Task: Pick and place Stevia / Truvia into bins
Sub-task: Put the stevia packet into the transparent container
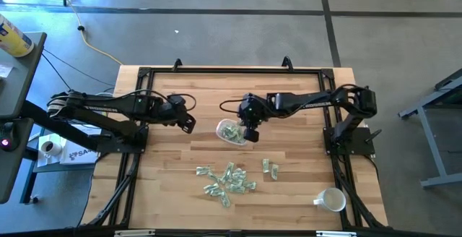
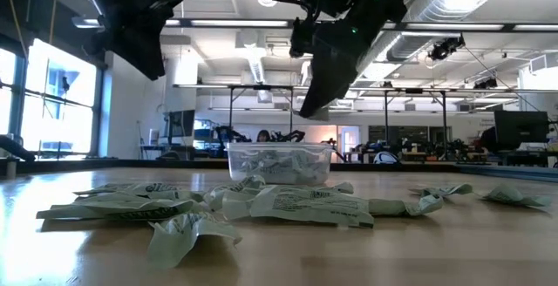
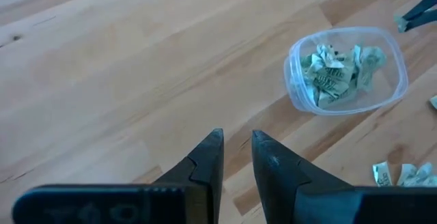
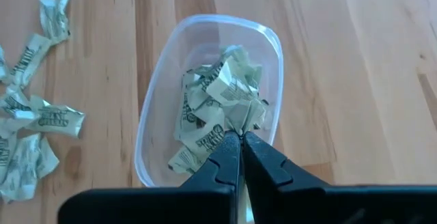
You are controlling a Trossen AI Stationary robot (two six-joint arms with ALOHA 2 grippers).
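Table (image 1: pixel 166 186): pale wooden planks inside a black frame, listed from its front edge to the far side.

White mug (image 1: pixel 333 199): near the front right corner, handle pointing left, well apart from everything else.

Loose sachets (image 1: pixel 227 179): crumpled green-and-white packets scattered in a cluster at front centre. In the low view they lie flat and twisted on the wood (image 2: pixel 288 204). A smaller pair of sachets (image 1: pixel 270 169) lies just to the right of the cluster, apart from it.

Clear plastic bowl (image 1: pixel 231 132): beyond the cluster, at mid-table, standing upright. It holds a heap of crumpled sachets in the bowl (image 4: pixel 222 111), also visible through its wall in the low view (image 2: pixel 279 164).

Right gripper (image 4: pixel 240 138): above the bowl's right edge, fingers pressed together, tips pointing down at the heap. Whether a sachet is pinched between them cannot be told; the tips sit against the top packet in the wrist view.

Left gripper (image 3: pixel 237 145): over bare wood to the left of the bowl, raised off the table, fingers apart by a narrow gap, nothing between them.

Room beyond: workbenches, windows and ceiling lights.
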